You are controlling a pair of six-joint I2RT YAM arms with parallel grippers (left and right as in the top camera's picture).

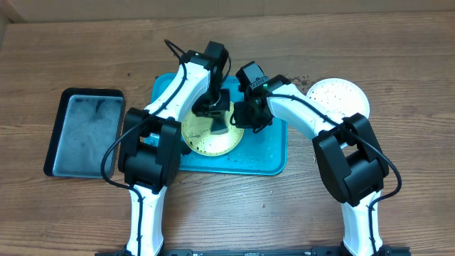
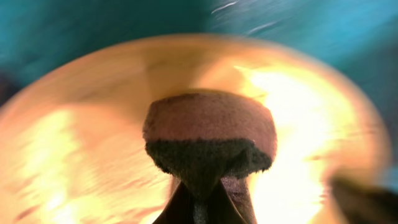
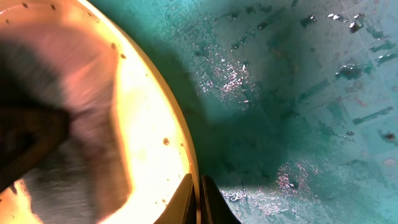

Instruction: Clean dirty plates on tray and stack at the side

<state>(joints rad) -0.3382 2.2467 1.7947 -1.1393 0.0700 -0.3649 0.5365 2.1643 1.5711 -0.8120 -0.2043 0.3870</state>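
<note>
Overhead: speckled yellow-green plate (image 1: 202,142)

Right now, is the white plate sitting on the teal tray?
No, the white plate lies on the wooden table to the right of the teal tray, outside its rim.

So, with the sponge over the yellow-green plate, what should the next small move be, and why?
Probably a short wipe of the sponge, pinched in the left gripper, across the yellow-green plate toward its rim: dark specks show there in the right wrist view. The right gripper is shut on that rim, steadying the plate on the teal tray.
</note>
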